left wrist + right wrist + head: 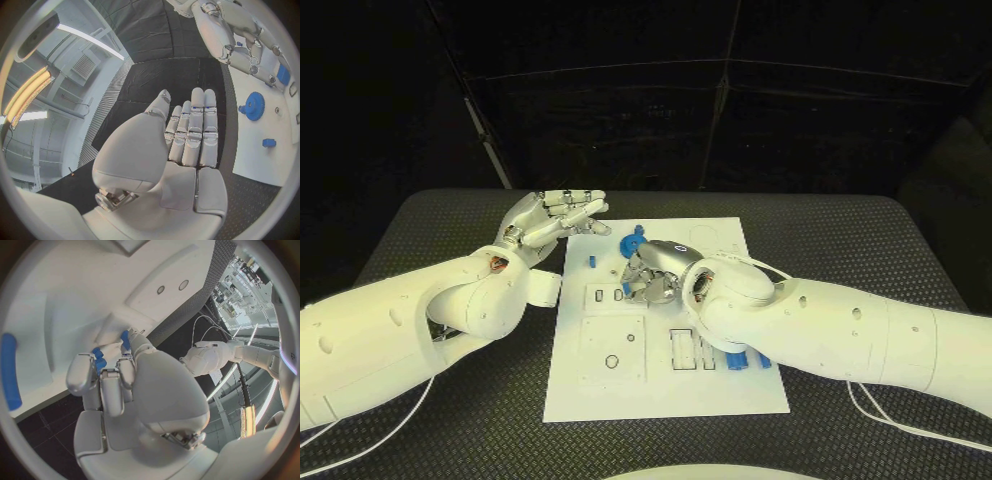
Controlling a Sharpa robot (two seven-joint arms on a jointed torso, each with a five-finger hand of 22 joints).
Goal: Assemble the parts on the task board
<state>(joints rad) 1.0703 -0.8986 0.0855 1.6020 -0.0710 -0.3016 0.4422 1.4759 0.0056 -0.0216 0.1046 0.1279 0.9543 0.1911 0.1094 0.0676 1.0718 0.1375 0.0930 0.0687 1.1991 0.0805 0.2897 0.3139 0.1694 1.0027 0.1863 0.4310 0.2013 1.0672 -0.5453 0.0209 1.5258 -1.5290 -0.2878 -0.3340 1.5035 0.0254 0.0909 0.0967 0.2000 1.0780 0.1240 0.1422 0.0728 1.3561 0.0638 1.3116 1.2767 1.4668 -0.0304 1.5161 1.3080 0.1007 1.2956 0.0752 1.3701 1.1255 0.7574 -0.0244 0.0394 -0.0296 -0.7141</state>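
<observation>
The black table (430, 230) carries the white board (661, 390) at its middle, lying flat with its long side running away from the robot.

The right arm (877, 335) comes in across the near right part of the board, and the right hand (656, 272) is down over the board's middle, palm toward the plate. In the right wrist view its fingers (115, 382) are curled in close together, and a small blue piece (99, 359) sits right at the fingertips against the white board (75, 300); whether the fingers actually clamp it or only touch it cannot be told.

The left arm (401, 320) lies beside the board's left edge. The left hand (557, 216) is raised off the table beyond the board's far left corner. In the left wrist view its fingers (194, 135) are stretched out straight, side by side, the thumb apart from them, and nothing is in the palm.

A blue gear wheel (630, 243) lies on the far part of the board, just beyond the right hand. A small blue peg (593, 260) stands near the board's left edge. More blue pieces (738, 362) lie near the right edge, partly hidden under the right arm.
</observation>
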